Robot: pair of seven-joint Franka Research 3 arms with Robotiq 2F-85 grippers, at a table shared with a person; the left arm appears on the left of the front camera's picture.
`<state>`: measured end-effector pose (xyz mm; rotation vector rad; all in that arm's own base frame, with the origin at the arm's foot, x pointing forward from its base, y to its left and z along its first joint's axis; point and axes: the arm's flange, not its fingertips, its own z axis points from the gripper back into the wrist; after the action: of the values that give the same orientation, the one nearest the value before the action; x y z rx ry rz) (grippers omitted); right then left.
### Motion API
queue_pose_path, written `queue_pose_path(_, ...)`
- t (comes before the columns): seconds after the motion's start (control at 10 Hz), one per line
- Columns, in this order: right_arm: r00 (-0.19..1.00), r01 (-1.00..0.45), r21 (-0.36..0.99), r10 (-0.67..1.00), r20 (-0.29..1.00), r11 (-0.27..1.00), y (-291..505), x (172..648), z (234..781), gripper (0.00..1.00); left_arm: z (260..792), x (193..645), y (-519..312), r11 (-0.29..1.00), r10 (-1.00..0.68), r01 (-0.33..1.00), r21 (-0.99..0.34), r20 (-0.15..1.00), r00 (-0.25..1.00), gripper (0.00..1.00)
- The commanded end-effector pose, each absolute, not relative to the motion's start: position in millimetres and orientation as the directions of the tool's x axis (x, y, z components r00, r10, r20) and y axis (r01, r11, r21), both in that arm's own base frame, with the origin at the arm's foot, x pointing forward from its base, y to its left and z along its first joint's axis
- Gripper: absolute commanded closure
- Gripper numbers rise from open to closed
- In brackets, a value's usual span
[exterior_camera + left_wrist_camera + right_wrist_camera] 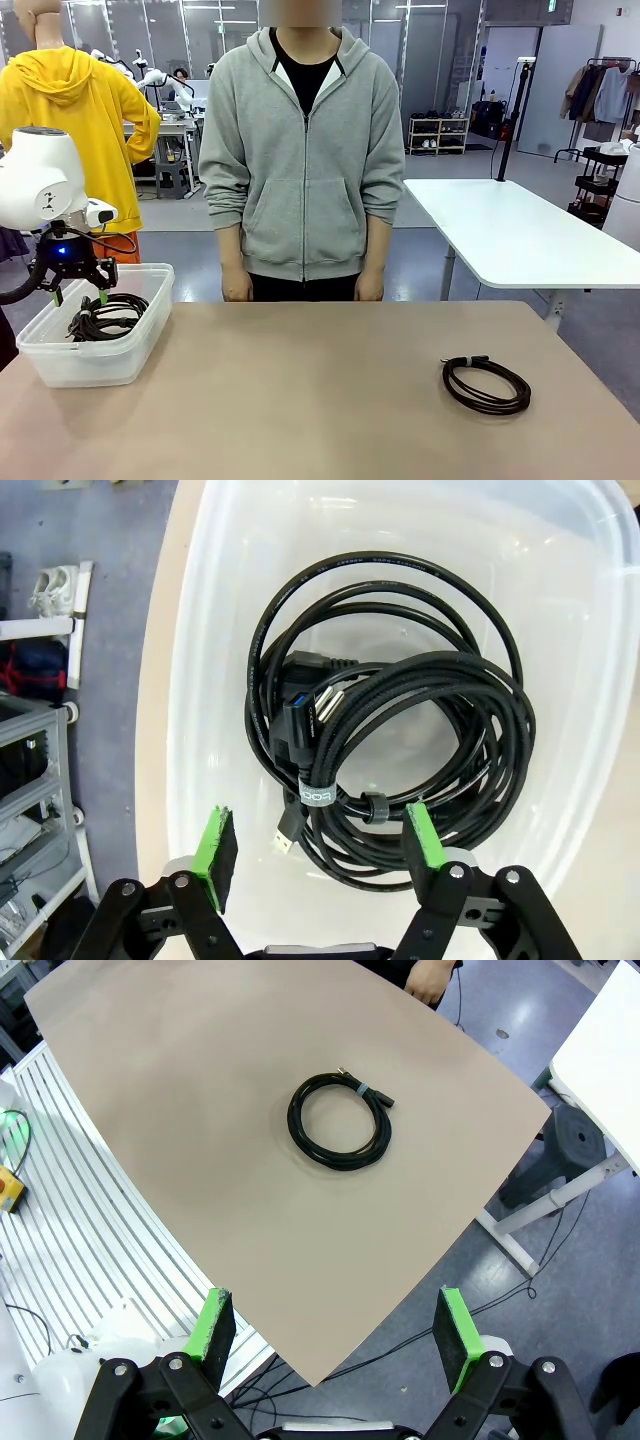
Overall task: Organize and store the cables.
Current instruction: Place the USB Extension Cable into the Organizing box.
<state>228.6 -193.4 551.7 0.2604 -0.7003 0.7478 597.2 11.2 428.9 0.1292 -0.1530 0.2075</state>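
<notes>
Left gripper (320,842): fingers spread wide, nothing between pads, poised just above clear plastic bin (560,600) at table's left end. Coiled black cables (400,730) lie overlapping inside bin. Right gripper (333,1325): fingers wide apart, empty, high over table (200,1110). Single coiled cable (340,1122) lies flat on table's right part, well apart from bin. Person (305,150) stands at far edge.

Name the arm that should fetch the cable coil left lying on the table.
Right: the coil lies on its side, ahead of the open right gripper; the left gripper hangs over the bin.
</notes>
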Motion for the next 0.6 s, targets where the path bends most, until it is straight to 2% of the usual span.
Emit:
queue_pose_path(0.0, 0.543, -0.684, -0.017, 0.525, 0.656, 0.729, -192.0, 229.0, 552.3, 0.0, 428.5, 599.0, 12.4, 0.97, 0.185, -0.208, 0.123, 0.179, 0.966, 0.17)
queue_pose_path(0.5, 0.543, -0.684, -0.017, 0.525, 0.656, 0.729, -192.0, 229.0, 552.3, 0.0, 428.5, 599.0, 12.4, 0.97, 0.185, -0.208, 0.123, 0.179, 0.966, 0.17)
